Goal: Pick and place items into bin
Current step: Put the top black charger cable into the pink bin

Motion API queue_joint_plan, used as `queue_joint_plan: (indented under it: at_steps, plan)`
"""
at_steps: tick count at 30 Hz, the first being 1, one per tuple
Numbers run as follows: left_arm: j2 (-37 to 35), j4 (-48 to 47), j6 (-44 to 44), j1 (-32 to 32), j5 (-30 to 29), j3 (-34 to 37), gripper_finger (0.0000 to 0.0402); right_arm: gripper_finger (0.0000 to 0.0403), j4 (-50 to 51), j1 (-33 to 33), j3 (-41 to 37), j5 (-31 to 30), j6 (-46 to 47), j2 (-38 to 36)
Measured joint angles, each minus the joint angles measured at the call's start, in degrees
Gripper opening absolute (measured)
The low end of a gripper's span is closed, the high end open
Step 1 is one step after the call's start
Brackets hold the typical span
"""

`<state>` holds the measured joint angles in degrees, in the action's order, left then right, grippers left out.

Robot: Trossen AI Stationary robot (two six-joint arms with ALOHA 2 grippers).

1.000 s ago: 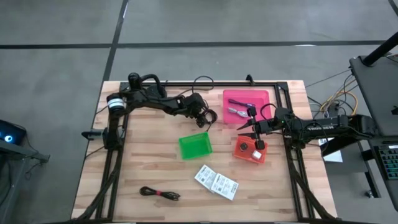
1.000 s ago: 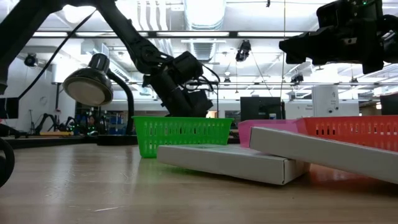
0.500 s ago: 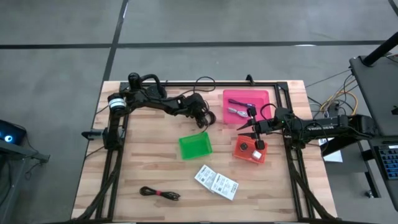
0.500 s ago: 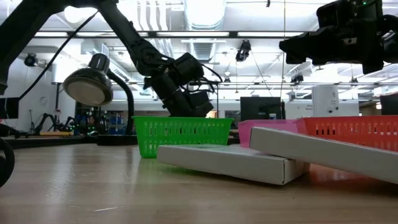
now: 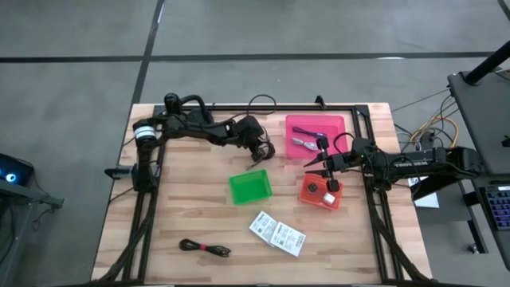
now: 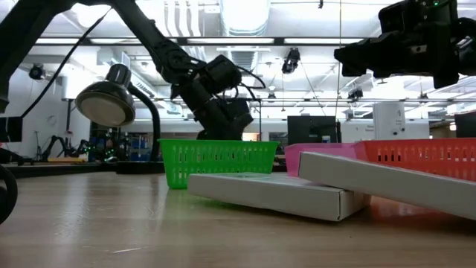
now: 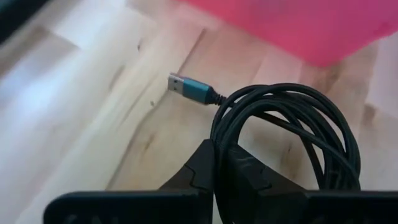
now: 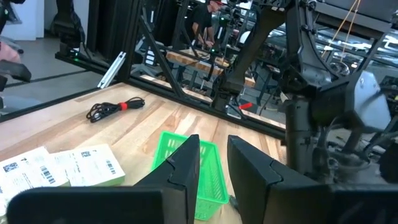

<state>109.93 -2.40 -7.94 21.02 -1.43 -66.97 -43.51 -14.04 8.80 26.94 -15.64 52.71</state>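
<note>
- Now the left hand (image 5: 259,148) sits near the back of the tabletop (image 5: 191,215), just left of the pink bin (image 5: 316,135), its fingers (image 7: 239,171) pressed together on a coiled black USB cable (image 7: 292,134).
- From the left wrist view, the cable's loops rise past the fingers, and its blue-collared plug (image 7: 186,89) sticks out over the wood; whether the coil touches the wood cannot be told.
- Over the red bin (image 5: 320,192) the right hand (image 5: 323,163) hangs with its fingers (image 8: 249,165) a narrow gap apart; nothing shows between them.
- Inside the pink bin lie small silver and dark pieces (image 5: 305,142).
- Toward the middle stands the green bin (image 5: 250,187); in the low view the left arm is behind and above it.
- Two white flat packets (image 5: 276,233) lie side by side in front of the green bin.
- At the front left lies a black-red cable (image 5: 205,248), bundled, well apart from both hands.
</note>
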Motion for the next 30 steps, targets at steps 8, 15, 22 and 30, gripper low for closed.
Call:
queue_joint_plan:
  at_steps: [8, 15, 22, 30]
  plan:
    - [-4.9, -0.5, 1.6, 0.0, 0.0, -0.1, 0.0004, 0.0077, 1.4, 0.0, 0.0, 0.0, 0.4, 0.0]
    - [-9.9, 0.3, 4.3, -0.2, 0.0, 0.0, 0.0002, 0.0080, 1.4, 0.0, 0.0, -5.2, 2.8, 0.3]
    - [-12.1, 3.3, 11.0, -2.4, -0.2, 0.0, 0.0002, 0.0119, 2.9, 0.0, 0.0, -10.5, 1.8, 2.1]
    - [-11.8, 13.8, 15.4, -6.2, -3.1, 0.1, 0.0002, 0.0194, 0.7, 0.0, 2.0, -17.4, 3.7, 5.8]
